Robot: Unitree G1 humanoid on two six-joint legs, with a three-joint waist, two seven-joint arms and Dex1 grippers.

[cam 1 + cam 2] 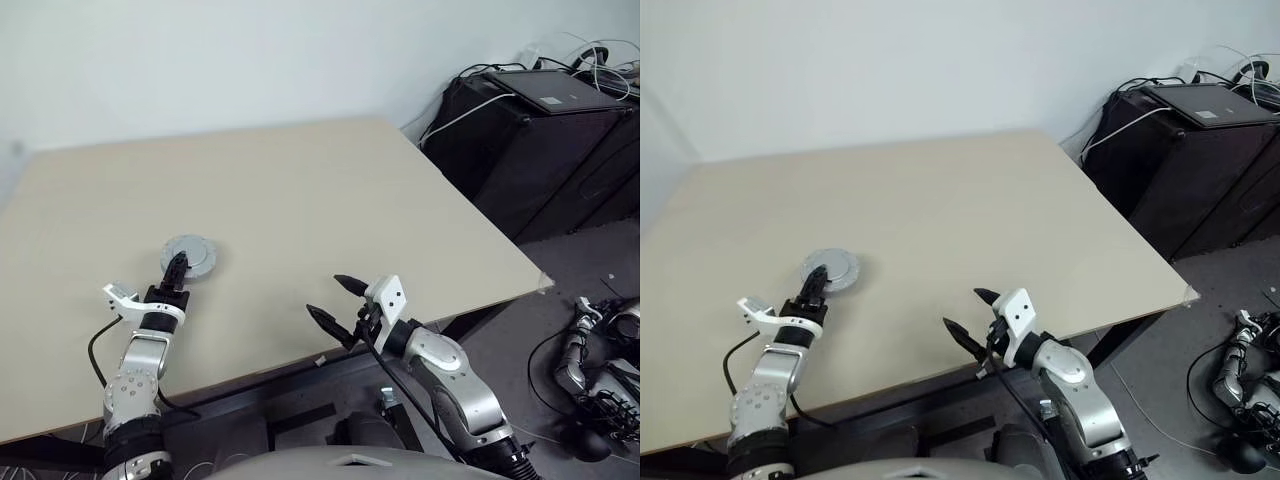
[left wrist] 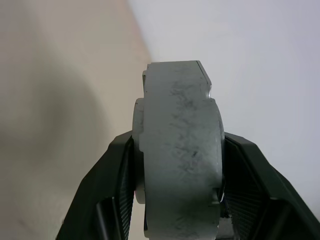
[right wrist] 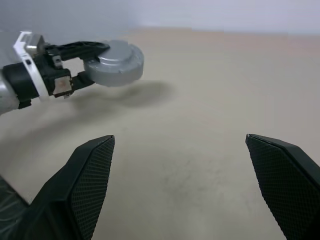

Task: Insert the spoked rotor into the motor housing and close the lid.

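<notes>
Closed grey motor assembly gripped at its rim above the table

The round grey metal assembly (image 3: 114, 63), its lid (image 1: 190, 255) seated on top with a raised centre, is clamped across its thickness between the two black fingers of the left gripper (image 1: 175, 272); a shadow beneath it in the right wrist view suggests it is held just clear of the beige table (image 1: 330, 200). The right gripper (image 1: 334, 298) is seen spread wide and empty, well apart from the part and to its right. The piece is judged stiff, fairly heavy for its size and smooth enough to slip, so a hold across the flat faces near the edge, as taken here, is thought safest. Neither rotor nor windings can be made out.
</notes>
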